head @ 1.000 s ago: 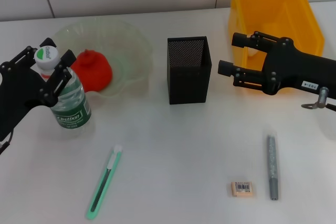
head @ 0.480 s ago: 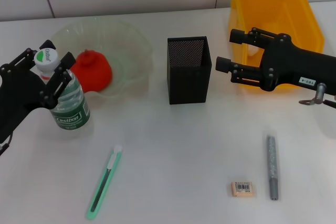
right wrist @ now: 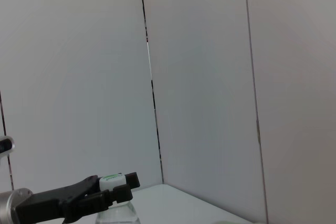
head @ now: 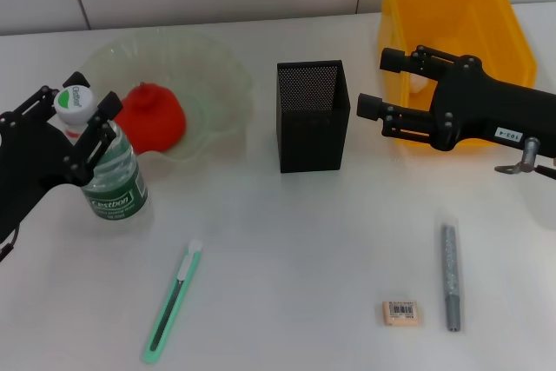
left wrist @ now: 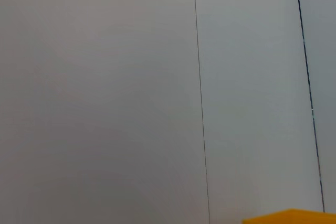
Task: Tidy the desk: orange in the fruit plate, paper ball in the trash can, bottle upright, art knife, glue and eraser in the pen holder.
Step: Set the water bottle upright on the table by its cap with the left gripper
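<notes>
The bottle (head: 115, 182) stands upright on the table's left, its white cap (head: 76, 100) between the fingers of my left gripper (head: 80, 121), which is shut on its neck. The right wrist view shows the same cap (right wrist: 112, 178) and finger (right wrist: 84, 196). The orange (head: 155, 115) lies in the green fruit plate (head: 221, 84). My right gripper (head: 379, 85) hangs open and empty between the black pen holder (head: 313, 115) and the yellow trash can (head: 452, 23). The green art knife (head: 173, 301), the eraser (head: 400, 312) and the grey glue stick (head: 449, 275) lie near the front. The paper ball is partly hidden in the trash can.
A corner of the trash can (left wrist: 294, 216) shows in the left wrist view, otherwise only wall. The right arm (head: 495, 115) reaches across the front of the trash can. Bare table (head: 295, 241) lies between the art knife and the eraser.
My left gripper and the bottle have shifted slightly left and down. The right gripper edged left a second ago and has stayed put since.
</notes>
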